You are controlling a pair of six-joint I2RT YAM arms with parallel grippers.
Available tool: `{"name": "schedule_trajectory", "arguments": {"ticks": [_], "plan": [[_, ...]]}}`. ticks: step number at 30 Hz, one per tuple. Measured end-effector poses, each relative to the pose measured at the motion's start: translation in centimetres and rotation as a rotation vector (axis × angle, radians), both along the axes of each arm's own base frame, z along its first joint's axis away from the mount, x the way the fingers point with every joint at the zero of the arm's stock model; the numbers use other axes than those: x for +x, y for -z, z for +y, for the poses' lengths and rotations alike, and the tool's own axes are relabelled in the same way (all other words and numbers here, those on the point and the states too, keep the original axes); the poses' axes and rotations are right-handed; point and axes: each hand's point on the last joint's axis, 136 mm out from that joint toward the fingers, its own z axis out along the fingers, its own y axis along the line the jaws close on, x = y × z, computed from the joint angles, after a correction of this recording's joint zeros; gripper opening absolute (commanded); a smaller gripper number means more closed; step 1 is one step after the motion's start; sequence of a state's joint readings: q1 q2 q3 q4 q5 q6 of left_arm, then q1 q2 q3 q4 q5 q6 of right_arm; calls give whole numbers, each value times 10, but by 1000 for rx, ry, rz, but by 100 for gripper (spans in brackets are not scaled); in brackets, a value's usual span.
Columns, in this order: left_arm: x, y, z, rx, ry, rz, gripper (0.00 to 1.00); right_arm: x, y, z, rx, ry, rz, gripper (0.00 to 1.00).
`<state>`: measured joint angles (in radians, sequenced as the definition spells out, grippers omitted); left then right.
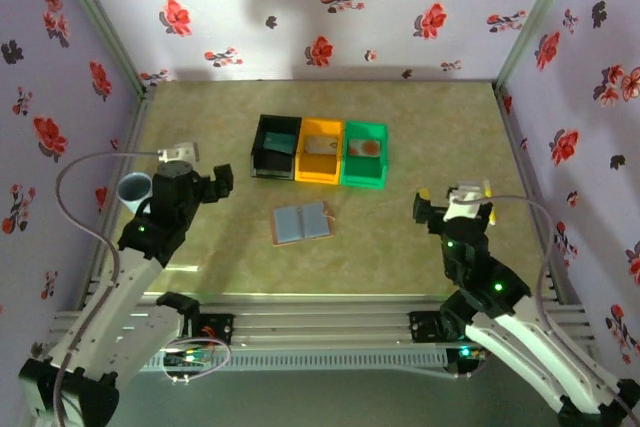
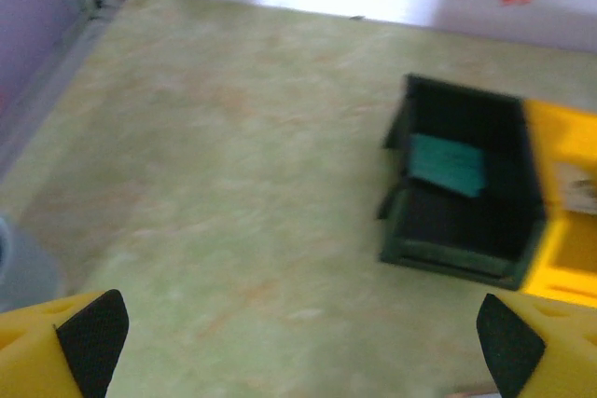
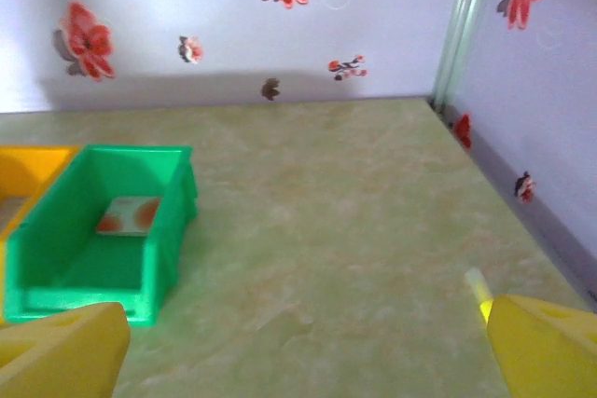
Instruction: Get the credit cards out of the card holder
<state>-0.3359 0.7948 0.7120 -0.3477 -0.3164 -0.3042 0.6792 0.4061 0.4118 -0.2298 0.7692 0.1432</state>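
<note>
- The left pincer [image 1: 218,185] has its jaws spread wide and holds nothing. In its wrist view the yellow fingers [image 2: 65,347] with black pads stand far apart over bare worktop [image 2: 233,184].
- The right pincer [image 1: 455,199] is also wide open and empty, with its yellow fingers [image 3: 546,351] at the two bottom corners of its wrist view.
- The card holder [image 1: 302,222] lies open on the worktop between the two arms, blue-grey inside up. It is just in front of the bins and well apart from both pincers.
- The teal-green card [image 2: 448,163] lies tilted in the black bin [image 2: 518,184].
- The pale card [image 3: 128,215] with orange-red spots lies flat on the floor of the green bin [image 3: 168,221].
- The orange bin [image 1: 320,169] stands between those two bins, touching both.
- A grey-blue cup [image 1: 132,189] stands by the left arm.
</note>
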Motion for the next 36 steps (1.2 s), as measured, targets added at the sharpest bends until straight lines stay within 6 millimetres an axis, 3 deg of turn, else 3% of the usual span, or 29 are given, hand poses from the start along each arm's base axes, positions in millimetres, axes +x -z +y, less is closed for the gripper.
{"name": "schedule_trajectory", "arguments": {"ticks": [6, 9, 12, 17, 22, 27, 30, 36], "plan": [[-3, 34, 19, 75, -58, 38, 100, 43, 50, -14, -140, 165, 59, 99], [-2, 43, 29, 94, -97, 40, 100, 61, 83, -42, -176, 271, 129, 99], [1, 49, 41, 103, -141, 42, 100, 74, 101, -66, -156, 340, 154, 99], [3, 57, 60, 89, -218, 33, 100, 95, 118, -82, -105, 363, 145, 99], [8, 65, 75, 82, -274, 32, 100, 112, 137, -81, -77, 331, 148, 99], [20, 82, 84, 102, -298, 61, 100, 130, 130, -79, -5, 257, 91, 99], [26, 98, 91, 111, -320, 82, 100, 132, 143, -74, 8, 212, 136, 99], [41, 123, 100, 147, -321, 65, 100, 146, 132, -67, 33, 168, 113, 99]]}}
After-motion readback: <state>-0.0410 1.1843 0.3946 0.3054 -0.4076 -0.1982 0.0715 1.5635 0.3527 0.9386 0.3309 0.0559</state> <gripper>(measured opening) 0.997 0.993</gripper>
